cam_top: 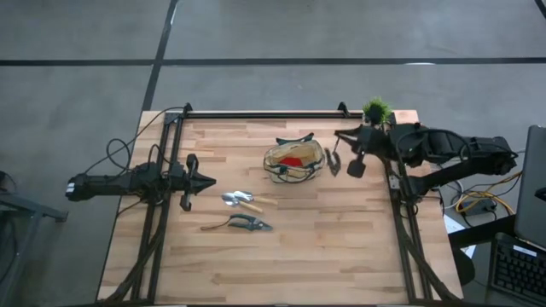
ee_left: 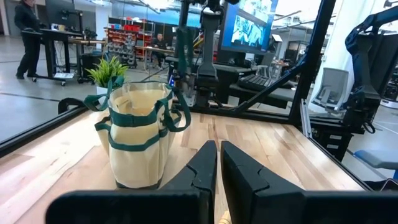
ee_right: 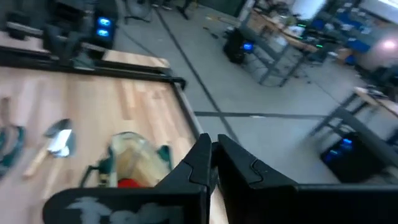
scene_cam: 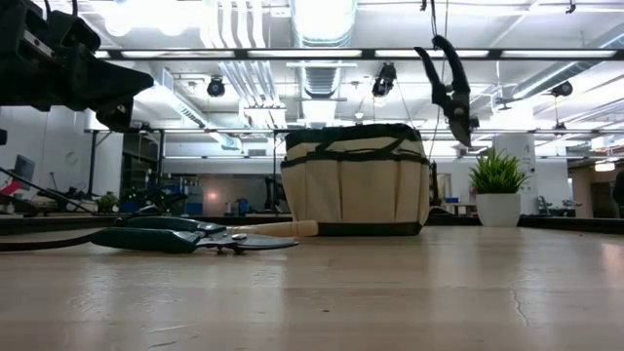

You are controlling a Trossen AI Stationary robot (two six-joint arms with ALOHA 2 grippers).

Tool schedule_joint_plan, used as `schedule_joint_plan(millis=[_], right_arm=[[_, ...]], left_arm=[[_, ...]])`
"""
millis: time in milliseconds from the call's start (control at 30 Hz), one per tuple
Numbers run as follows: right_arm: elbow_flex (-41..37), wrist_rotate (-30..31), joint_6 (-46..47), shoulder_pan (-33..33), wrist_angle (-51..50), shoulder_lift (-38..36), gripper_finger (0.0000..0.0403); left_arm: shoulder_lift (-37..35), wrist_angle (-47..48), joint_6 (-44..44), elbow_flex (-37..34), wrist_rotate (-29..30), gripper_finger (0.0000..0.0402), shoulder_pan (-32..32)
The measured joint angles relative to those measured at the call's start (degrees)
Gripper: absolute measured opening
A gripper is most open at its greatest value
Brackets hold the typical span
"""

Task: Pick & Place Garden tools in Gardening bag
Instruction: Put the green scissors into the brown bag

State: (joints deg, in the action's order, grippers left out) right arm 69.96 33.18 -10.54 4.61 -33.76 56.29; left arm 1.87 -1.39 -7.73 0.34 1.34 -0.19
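High view shows the gardening bag (cam_top: 294, 159) standing upright on the worktop (cam_top: 299, 256), toward the far edge and a little nearer the right edge than the left. Its mouth is open, and a red rounded item (cam_top: 293, 160) lies inside; I cannot tell whether anything else is in it. From the low view the bag's tan wall, dark green trim and outer pockets face the camera. The pockets look flat from here.

A small dark hand tool (scene_cam: 450, 90) hangs in the air just beside the bag's right side, higher than its rim and clear of the worktop. Thin lines run up from it out of the low view.

The right arm reaches in from the right edge, bent back on itself along the far right corner. The right gripper (ee_right: 210, 146) is nearly level beside the bag's right side with its fingers pressed together. The tool dangles below it, though the pinch point itself is hidden.

The left arm lies low and level from the left edge. The left gripper (cam_top: 210, 181) points toward the bag, its fingers drawn together to a mere slit, with nothing between them.

A silver-bladed trowel (cam_top: 243, 201) and pruning shears (cam_top: 239, 224) lie flat near the middle of the worktop, the shears toward the near edge. A potted plant (cam_top: 376, 109) stands at the far right corner.
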Motion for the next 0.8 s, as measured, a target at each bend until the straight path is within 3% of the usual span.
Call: schedule_joint_plan(millis=[167, 500, 800], right_arm=[[0.7, 4.5, -0.6, -2.1, -0.8, 0.0, 0.0011], [0.4, 4.0, 0.3, -5.8, 0.2, 1.8, 0.0011], [0.4, 3.0, -2.0, -6.2, 3.7, 8.1, 0.0011]], left_arm=[[0.0, 0.0, 0.0, 0.0, 0.0, 0.0026, 0.0], [0.0, 0.0, 0.0, 0.0, 0.0, 0.0026, 0.0], [0.1, 0.0, 0.0, 0.0, 0.0, 0.0026, 0.0]])
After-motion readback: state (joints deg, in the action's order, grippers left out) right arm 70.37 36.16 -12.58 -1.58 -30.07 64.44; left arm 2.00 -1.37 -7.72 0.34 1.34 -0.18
